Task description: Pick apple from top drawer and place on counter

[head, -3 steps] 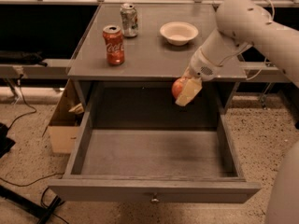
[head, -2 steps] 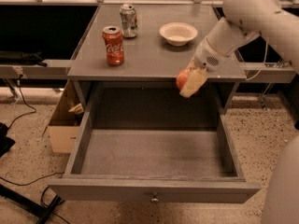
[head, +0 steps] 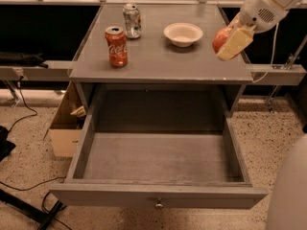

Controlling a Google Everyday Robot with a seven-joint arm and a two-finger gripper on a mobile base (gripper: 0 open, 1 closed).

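While the apple point(head: 218, 37) is being clamped between the pale fingers point(head: 236, 42) of the gripper point(head: 226, 41), it is being held in the air over the right-hand part of the counter point(head: 158, 63), near the right edge and just to the right of the white bowl point(head: 183, 41); it is not being rested on the surface. The fruit is being gripped by its sides, probably so that it is not being dropped before a bare patch is reached, and it is being held high enough, it is judged, for the bowl's rim to be cleared. The placing step is being judged as under way, with the setting-down not yet done. Below, the top drawer point(head: 158, 195) is being shown pulled out, with nothing being seen on its grey floor. Nothing is being seen in the bowl either. Farther left, a red Coca-Cola can point(head: 116, 47) and a silver can point(head: 131, 20) are being shown upright on the counter, well apart from the apple. Beside the cabinet, a cardboard box point(head: 62, 135) is being shown on the floor, its contents being too hidden to tell
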